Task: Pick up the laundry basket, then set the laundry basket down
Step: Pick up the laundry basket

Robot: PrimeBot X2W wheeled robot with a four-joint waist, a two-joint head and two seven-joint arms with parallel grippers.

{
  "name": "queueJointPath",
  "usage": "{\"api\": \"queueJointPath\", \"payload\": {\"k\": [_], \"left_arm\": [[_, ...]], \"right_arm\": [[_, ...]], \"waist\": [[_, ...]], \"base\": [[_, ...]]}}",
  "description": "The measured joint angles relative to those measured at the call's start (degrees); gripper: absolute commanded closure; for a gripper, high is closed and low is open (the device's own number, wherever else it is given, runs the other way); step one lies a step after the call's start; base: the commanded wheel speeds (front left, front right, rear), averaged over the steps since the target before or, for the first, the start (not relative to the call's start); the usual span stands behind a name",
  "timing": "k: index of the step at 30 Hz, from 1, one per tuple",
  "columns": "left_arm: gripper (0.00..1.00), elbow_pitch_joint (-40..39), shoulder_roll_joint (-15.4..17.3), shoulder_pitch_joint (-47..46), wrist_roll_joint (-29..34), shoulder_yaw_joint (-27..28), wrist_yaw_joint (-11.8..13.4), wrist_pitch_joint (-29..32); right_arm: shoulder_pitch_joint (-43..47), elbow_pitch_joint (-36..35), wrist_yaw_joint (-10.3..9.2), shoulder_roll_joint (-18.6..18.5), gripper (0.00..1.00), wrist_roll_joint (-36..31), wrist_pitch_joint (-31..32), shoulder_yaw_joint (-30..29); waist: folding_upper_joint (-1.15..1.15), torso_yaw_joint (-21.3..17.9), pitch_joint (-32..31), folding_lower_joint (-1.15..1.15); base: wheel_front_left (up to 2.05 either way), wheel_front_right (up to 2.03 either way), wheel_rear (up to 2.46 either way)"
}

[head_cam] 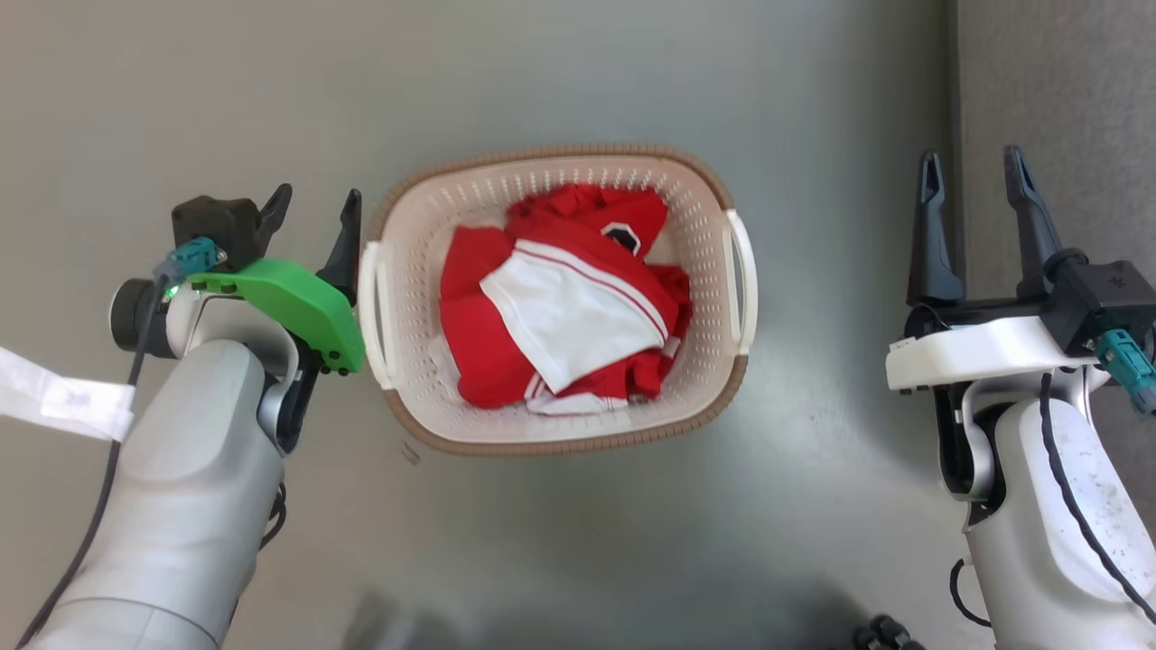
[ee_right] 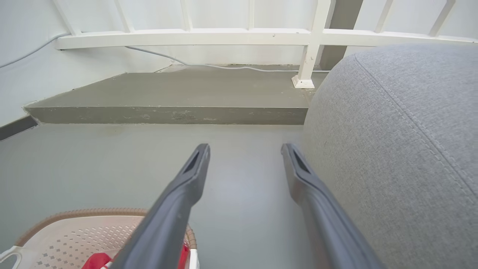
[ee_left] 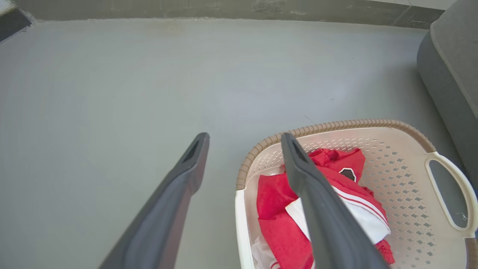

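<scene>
Floor [head_cam: 578, 81]: grey, stretching under everything.
Laundry basket [head_cam: 695, 262]: sitting on the floor at centre, holding red-and-white clothing [head_cam: 542, 316].
Right gripper [head_cam: 972, 162]: hanging at three o'clock of the basket, well apart, fingers standing spread.
Left gripper [head_cam: 316, 197]: hovering at nine o'clock, just beside the white handle [head_cam: 372, 316], fingers standing apart.

The laundry basket [ee_right: 74, 235] runs off the bottom edge (right wrist view).

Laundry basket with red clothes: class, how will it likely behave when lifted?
Probably light: the laundry basket has perforated plastic walls and holds only some clothing. Likely rigid, given its thick rim. Lifted by one handle, it would probably tip.
</scene>
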Motion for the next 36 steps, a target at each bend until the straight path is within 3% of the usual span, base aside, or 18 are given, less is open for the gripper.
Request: {"api": "queueJointPath", "payload": {"k": [20,36], "left_arm": [[0.00,-25.6,3.3,13.7,8.9,8.4,8.5,0.1],[0.00,-34.1,3.3,33.6,10.5,10.4,11.5,0.1]], "right_arm": [[3.6,3.5,1.11,-0.6,0.00,-0.1,0.0,-1.1],[12.9,5.6,2.09,-1.1,0.00,0.1,0.0,-1.4]], "waist": [[0.00,1.3,-15.9,0.00],[0.00,0.8,-29.1,0.00]], "base": [[0.00,0.00,0.00],[0.00,0.00,0.00]]}}
